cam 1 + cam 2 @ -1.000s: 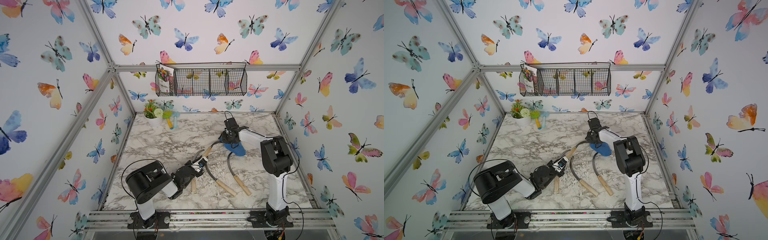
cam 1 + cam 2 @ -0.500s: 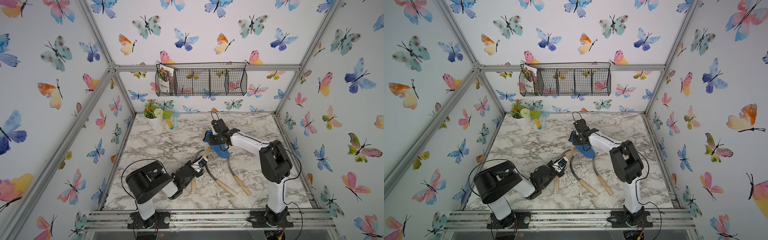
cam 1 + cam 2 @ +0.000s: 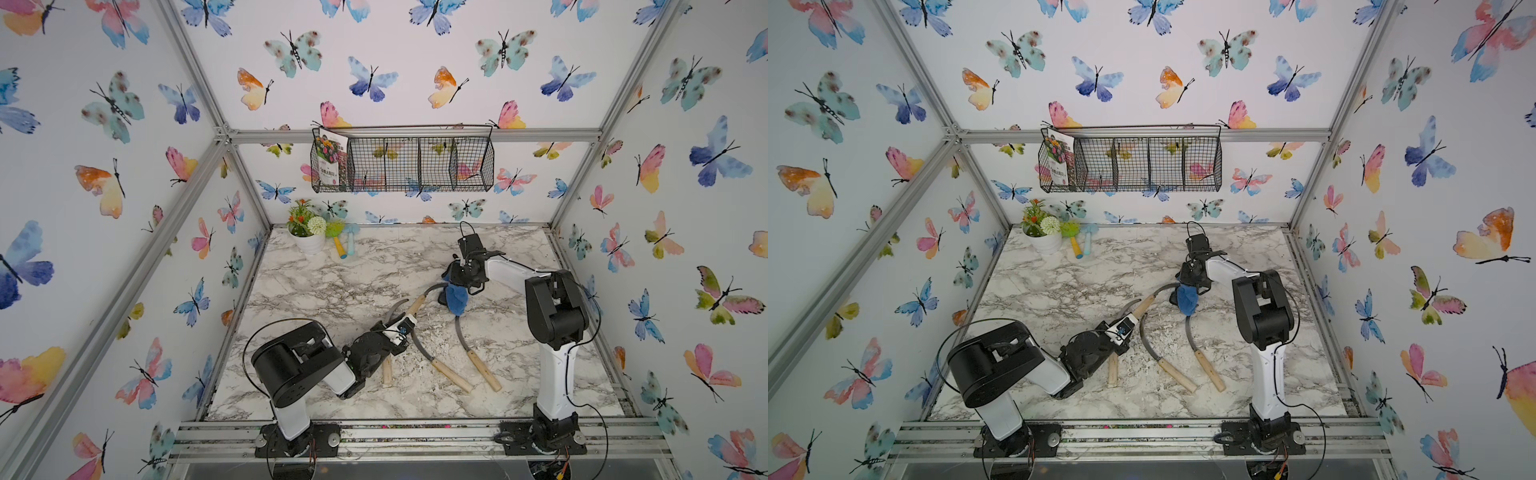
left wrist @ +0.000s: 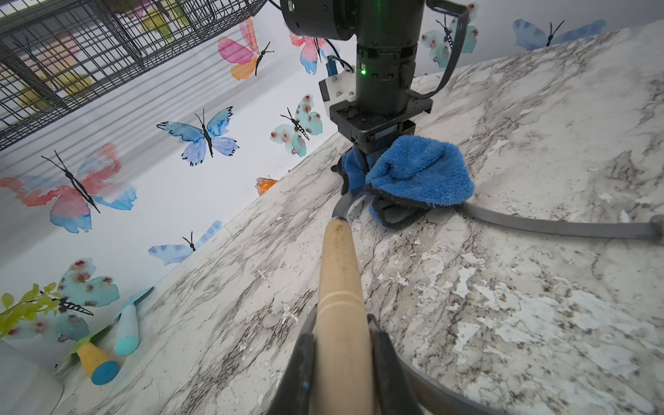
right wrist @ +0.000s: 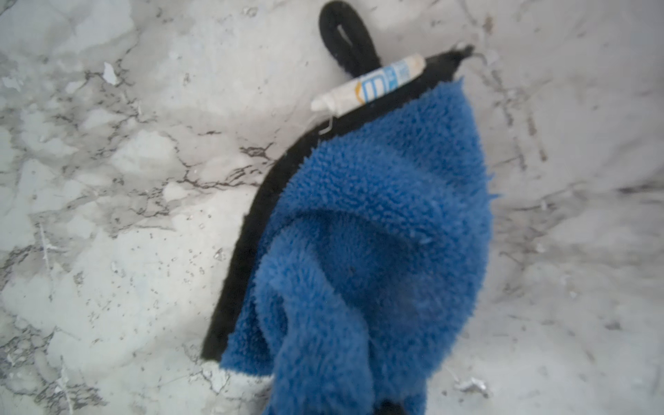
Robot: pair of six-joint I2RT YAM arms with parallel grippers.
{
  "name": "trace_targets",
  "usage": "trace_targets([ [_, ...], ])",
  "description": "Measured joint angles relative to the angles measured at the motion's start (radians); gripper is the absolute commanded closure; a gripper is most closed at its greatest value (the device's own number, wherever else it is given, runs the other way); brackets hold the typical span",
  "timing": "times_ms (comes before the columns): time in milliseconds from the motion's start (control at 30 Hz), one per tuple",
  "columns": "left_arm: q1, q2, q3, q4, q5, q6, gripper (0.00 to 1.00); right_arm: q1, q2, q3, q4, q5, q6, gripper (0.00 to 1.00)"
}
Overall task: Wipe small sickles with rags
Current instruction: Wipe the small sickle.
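Observation:
My left gripper (image 4: pixel 341 337) is shut on the pale wooden handle (image 4: pixel 339 287) of one small sickle (image 3: pixel 415 305). It holds the sickle low over the marble table, and the grey blade (image 4: pixel 345 204) runs under the blue fluffy rag (image 3: pixel 455 297). My right gripper (image 3: pixel 453 286) points down and is shut on the rag (image 5: pixel 377 233), which hides its fingers. The rag rests on that blade in both top views (image 3: pixel 1187 299). Two more sickles (image 3: pixel 451 376) (image 3: pixel 484 374) lie near the front middle. Another sickle's handle (image 3: pixel 387 372) shows beneath the left gripper (image 3: pixel 399 328).
A white flower pot (image 3: pixel 309 243) stands at the back left corner, with yellow-handled (image 3: pixel 340 249) and light-blue-handled (image 3: pixel 351 245) toy tools beside it. A black wire basket (image 3: pixel 403 164) hangs on the back wall. White flakes (image 3: pixel 419 332) litter the marble between the sickles.
The right gripper swept the rag left along the held sickle's blade, then back right. The left gripper and the other sickles stayed put.

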Motion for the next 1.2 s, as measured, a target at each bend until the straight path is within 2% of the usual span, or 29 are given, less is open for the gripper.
trace_targets([
  [267,0.000,0.000,-0.002,0.000,0.000,-0.002,1.00,0.121,-0.042,0.003,0.045,0.015,-0.035,0.98],
  [400,0.000,0.000,-0.002,0.001,-0.001,-0.001,1.00,0.212,-0.097,-0.004,0.052,-0.017,-0.048,0.98],
  [500,0.000,0.000,-0.002,0.006,-0.007,0.000,1.00,0.242,-0.116,-0.018,0.059,-0.031,-0.050,0.98],
  [633,0.000,0.000,-0.002,0.006,-0.005,-0.001,1.00,0.204,-0.090,-0.006,0.041,-0.032,-0.035,0.98],
  [1000,0.000,0.000,-0.002,0.008,-0.005,-0.001,1.00,-0.034,0.003,-0.008,0.009,-0.050,0.027,0.98],
  [1200,0.000,0.000,-0.002,0.008,-0.004,0.000,1.00,-0.019,-0.004,-0.016,0.016,-0.053,0.021,0.98],
])
